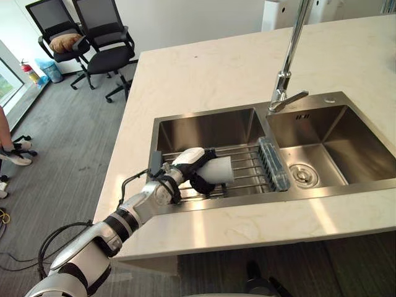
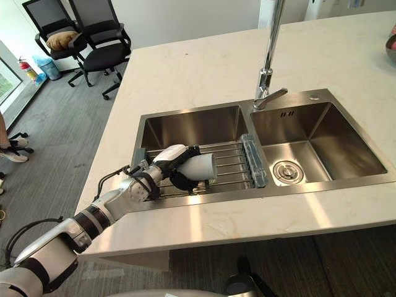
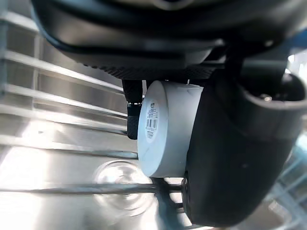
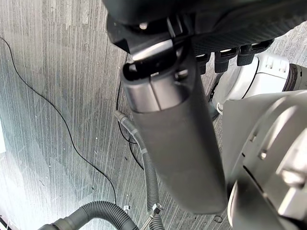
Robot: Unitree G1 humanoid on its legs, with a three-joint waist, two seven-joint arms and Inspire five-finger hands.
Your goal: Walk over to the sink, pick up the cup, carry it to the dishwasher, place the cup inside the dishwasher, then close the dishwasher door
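Left arm enters from lower left of the frame, forearm angled up-right across the counter's front edge into the left basin. Left hand is clamped on the cup: fingers over the top, thumb underneath. In the wrist view the thumb wraps the cup wall near its base.

The white cup lies on its side on the wire rack spanning the left basin, mouth facing right of frame.

Right hand hangs over grey floor in its wrist view; it's open.

Steel double sink sits in a pale stone counter, with the faucet at upper centre between the basins and the drain in the right basin. Grey floor on the left, two black office chairs upper left, and a person's shoe at the left edge.
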